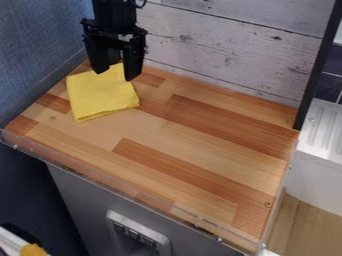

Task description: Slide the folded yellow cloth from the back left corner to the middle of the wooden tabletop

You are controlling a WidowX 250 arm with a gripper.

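Yellow cloth (pixel 100 97), one, folded into a rough square of several layers; lying flat by the far left corner of the wooden surface (pixel 200 150), close to its left edge and well apart from its right edge. Hand (pixel 115 76), one, black, two-fingered, pointing down over the cloth's far side; fingers parted by a moderate gap, yellow fabric showing in it; no firm hold on the cloth to be seen, and whether the tips touch it cannot be told. Surroundings: pale plank wall (pixel 220 45) behind the far edge; blue-grey wall (pixel 40 40) along the left edge; clear rail (pixel 120 187) along the near edge. Hazards, as judged: a closing made too high would likely catch air, the cloth being thin and low; a shallow pinch might take the top layer alone, the fold then opening and the rest trailing; a press too deep could jam the tips on the wood or bunch the fabric; a sideways shift while low might drag the cloth askew or ruck it against the left wall; a wide swing toward the far edge could bring the hand against the planks, the room there being scant.
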